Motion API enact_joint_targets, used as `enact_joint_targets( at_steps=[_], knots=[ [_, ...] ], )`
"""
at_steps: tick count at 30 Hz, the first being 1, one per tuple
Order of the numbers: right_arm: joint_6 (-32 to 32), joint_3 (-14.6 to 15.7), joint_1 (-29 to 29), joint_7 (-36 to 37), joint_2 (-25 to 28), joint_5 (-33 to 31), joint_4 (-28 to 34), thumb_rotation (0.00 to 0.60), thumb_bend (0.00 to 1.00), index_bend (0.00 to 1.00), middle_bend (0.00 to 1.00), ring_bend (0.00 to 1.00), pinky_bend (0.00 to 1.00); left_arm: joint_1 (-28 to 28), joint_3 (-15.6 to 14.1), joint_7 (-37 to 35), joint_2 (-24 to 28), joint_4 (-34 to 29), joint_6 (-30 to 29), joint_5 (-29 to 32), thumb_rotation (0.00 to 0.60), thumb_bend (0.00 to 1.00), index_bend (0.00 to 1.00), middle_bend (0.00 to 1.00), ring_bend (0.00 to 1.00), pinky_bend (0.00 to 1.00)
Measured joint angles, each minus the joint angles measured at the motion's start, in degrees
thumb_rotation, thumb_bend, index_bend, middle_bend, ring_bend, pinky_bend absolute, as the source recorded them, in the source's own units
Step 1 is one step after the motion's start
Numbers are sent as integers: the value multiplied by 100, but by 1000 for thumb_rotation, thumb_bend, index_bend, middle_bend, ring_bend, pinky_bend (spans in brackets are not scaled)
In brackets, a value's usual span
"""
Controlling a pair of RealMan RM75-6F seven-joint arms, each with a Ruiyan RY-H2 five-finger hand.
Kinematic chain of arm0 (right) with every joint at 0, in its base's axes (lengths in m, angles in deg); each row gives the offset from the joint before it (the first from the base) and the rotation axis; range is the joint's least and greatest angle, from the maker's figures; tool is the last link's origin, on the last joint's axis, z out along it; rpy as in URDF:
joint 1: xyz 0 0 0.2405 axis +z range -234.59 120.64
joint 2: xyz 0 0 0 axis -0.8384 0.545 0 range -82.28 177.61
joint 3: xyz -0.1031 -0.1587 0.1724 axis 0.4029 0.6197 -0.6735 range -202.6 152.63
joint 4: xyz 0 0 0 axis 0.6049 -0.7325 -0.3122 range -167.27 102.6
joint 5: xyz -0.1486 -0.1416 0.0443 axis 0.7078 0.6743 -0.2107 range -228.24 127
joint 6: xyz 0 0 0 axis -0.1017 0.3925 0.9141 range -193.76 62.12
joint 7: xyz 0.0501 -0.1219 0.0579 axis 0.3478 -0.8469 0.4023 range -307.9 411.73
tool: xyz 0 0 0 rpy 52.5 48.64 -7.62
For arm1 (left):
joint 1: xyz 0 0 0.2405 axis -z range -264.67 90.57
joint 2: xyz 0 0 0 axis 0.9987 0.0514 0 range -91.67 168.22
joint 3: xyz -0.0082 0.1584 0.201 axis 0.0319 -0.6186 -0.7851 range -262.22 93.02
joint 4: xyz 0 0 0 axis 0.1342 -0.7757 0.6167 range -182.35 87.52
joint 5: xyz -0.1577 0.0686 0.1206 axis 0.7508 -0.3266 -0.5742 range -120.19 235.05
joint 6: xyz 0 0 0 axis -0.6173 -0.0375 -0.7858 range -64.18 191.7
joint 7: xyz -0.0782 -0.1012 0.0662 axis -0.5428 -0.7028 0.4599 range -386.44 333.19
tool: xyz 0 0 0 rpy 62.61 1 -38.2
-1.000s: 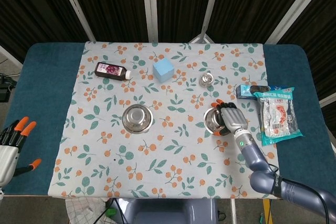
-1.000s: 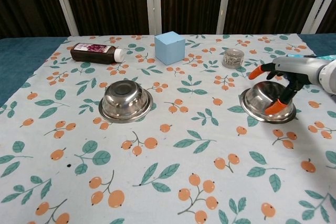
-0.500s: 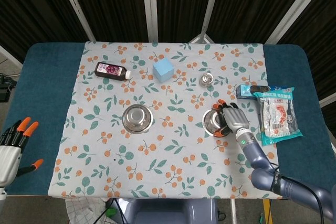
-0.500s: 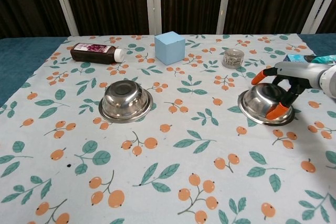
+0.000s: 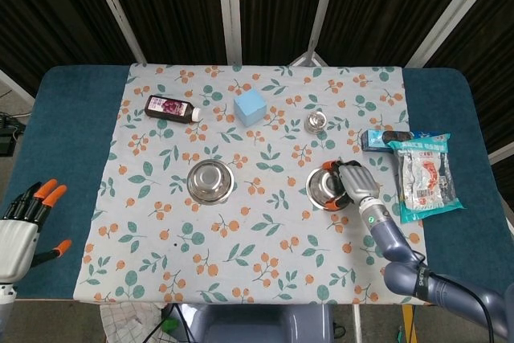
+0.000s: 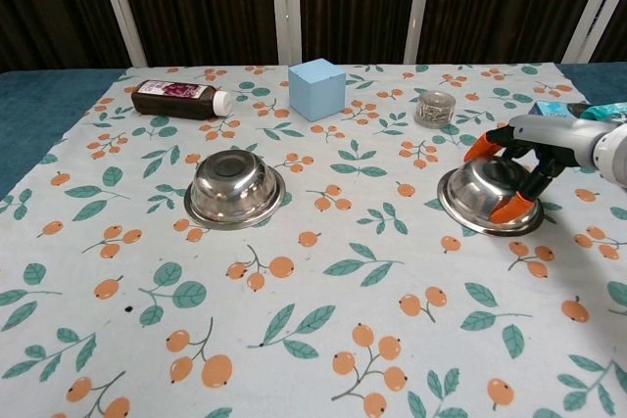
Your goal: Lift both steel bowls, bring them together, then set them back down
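Right hand curls round the right bowl, fingertips on its rim, bowl on the cloth nr the right edge; left bowl sits untouched, centre-left; left hand well off, fingers spread, empty; firm the hold before lifting, keep it level.
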Motion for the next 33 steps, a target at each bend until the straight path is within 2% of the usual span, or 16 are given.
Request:
enact_joint_targets(
  at_steps=[3, 8, 12, 15, 21, 25, 30, 33],
  knots=[
    [-22, 2, -6, 86, 33, 78, 39, 600, 82, 361, 290, 464, 140, 58, 40, -95, -48, -13, -38, -78, 600, 10, 188, 207, 200, 276],
    [90, -45, -9, 124, 141, 212, 242, 600, 82, 361, 290, 464, 140, 305, 111, -139, -86, -222, 136, -232, 600, 5, 190, 172, 189, 260],
    [229, -105, -24, 119, 313, 261, 517, 600, 81, 361, 290, 464, 140, 614, 162, -26, -82, -491, 635, -263, 600, 0, 190, 124, 139, 236],
    [321, -140, -43, 95, 486, 268, 752, 600, 82, 361, 290, 464, 140, 935, 248, 42, -56, -756, 1237, -138, 600, 0, 179, 71, 70, 177],
    [459, -193, -71, -8, 809, 161, 1079, 600, 82, 361, 290, 464, 140, 1725, 583, 314, 54, -1246, 2726, 713, 600, 0, 161, 8, 0, 119],
    [513, -216, -81, -52, 955, 66, 1204, 600, 81, 361, 290, 464, 140, 2333, 839, 649, 67, -1426, 3731, 1659, 600, 0, 157, 0, 0, 108],
    [615, -246, -141, -13, 1168, 43, 1400, 600, 81, 361, 290, 464, 140, 3083, 1070, 1118, -165, -1285, 4544, 2739, 600, 0, 157, 0, 0, 107],
    [696, -258, -201, 48, 1297, 91, 1522, 600, 81, 361, 290, 464, 140, 3518, 1154, 1338, -497, -955, 4926, 3302, 600, 0, 157, 0, 0, 107]
  ],
)
